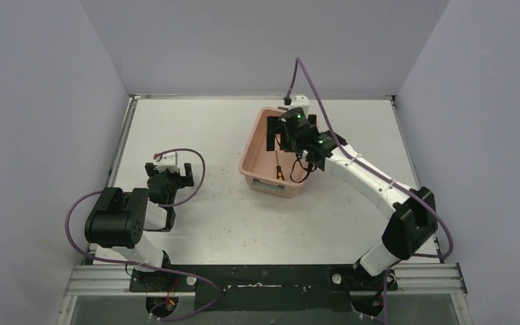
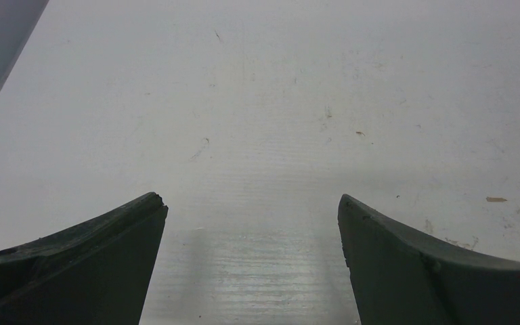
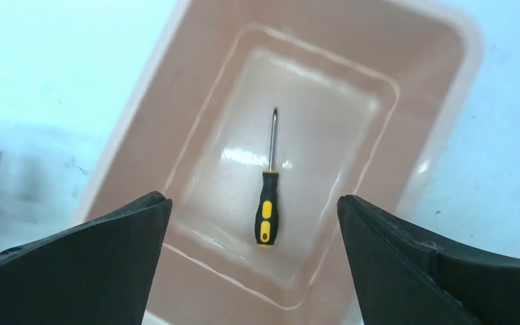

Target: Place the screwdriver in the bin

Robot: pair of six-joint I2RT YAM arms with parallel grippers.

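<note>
The screwdriver [image 3: 269,177] lies flat on the floor of the bin [image 3: 176,101], roughly along the bin's long axis. In the top view its black-and-yellow handle sits toward the bin's short end nearer the arm bases, and the thin shaft points toward the bin's far short end. Nothing touches it, and it lies clear of the bin's walls.

The right end effector [image 3: 252,201] hangs above the bin's interior with its two dark fingers [image 3: 101,257] spread wide and nothing between them. In the right wrist view the screwdriver handle shows in the gap, well below the fingertips. In the top view the right arm reaches in over the bin's right long side.

The bin stands on the white bench [image 1: 210,223], and its pink walls and rounded rim show glossy highlights in the right wrist view.

The left end effector [image 2: 250,200] is well to the left of the bin, low over the bench. Its jaws are also wide apart and hold nothing, and only scuffed white bench surface shows between them.
</note>
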